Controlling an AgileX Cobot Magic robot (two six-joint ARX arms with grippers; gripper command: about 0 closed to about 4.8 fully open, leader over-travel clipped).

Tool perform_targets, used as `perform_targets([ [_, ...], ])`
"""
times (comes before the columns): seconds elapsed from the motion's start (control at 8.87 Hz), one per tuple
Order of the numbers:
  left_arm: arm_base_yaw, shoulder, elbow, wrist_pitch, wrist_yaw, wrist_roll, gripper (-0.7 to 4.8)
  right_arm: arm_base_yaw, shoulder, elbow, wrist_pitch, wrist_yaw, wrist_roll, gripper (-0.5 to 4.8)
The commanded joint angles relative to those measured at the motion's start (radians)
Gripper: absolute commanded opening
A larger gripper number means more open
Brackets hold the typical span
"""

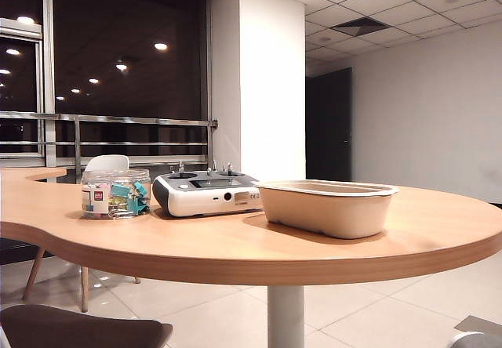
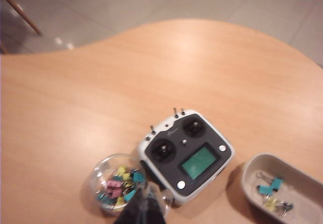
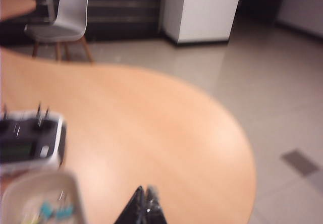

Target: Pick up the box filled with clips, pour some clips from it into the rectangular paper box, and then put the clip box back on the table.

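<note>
Jar [image 1: 115, 193] sitting on tabletop [image 1: 235, 242], left of tray [image 1: 325, 207]; clips [image 2: 271, 192] lying inside tray. L gripper [image 2: 146, 206] & R gripper [image 3: 144, 204] hovering above, fingers closed, empty.

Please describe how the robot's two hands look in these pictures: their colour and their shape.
Little shows. The left hand is dark, nearly black, with two narrow fingers tapering to a point. The right hand looks the same: black, wedge-shaped, blurred. No cables or markings are visible, and neither arm appears in the exterior view.

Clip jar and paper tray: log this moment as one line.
clip jar: upright on table, released | paper tray: holds a few clips | left claw: shut, away from jar | right claw: shut, empty
</note>
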Motion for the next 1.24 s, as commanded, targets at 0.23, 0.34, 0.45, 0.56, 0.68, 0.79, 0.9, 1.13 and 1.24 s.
perform_targets([
  [0.23,-0.035,-0.517,-0.633,0.342,-0.020,0.022,-0.06,0.000,-0.161,-0.201,-0.003,-0.004,0.042,-0.05],
  [0.34,-0.035,-0.656,-0.809,0.404,-0.025,0.023,-0.06,-0.001,-0.182,-0.251,0.002,0.006,0.020,-0.04],
  [0.45,-0.036,-0.794,-0.991,0.450,-0.017,0.018,-0.06,0.000,-0.198,-0.307,0.004,0.010,-0.006,0.00],
  [0.56,-0.036,-0.904,-1.131,0.457,-0.019,-0.004,-0.06,-0.001,-0.227,-0.364,0.007,0.021,-0.007,-0.01],
  [0.68,-0.036,-0.950,-1.199,0.464,-0.027,-0.004,-0.06,-0.001,-0.250,-0.403,0.013,0.034,-0.014,-0.01],
  [0.79,-0.036,-0.986,-1.283,0.509,-0.026,-0.005,-0.06,-0.001,-0.289,-0.452,-0.006,0.048,-0.014,0.00],
  [0.9,-0.036,-0.990,-1.338,0.573,-0.025,-0.005,-0.06,-0.001,-0.308,-0.461,-0.067,0.048,-0.014,0.00],
  [1.13,-0.036,-0.987,-1.415,0.689,0.014,-0.005,-0.06,-0.001,-0.313,-0.463,-0.097,0.048,-0.014,0.00],
  [1.24,-0.036,-0.988,-1.436,0.757,0.034,-0.005,-0.06,-0.001,-0.313,-0.463,-0.105,0.048,-0.014,0.00],
])
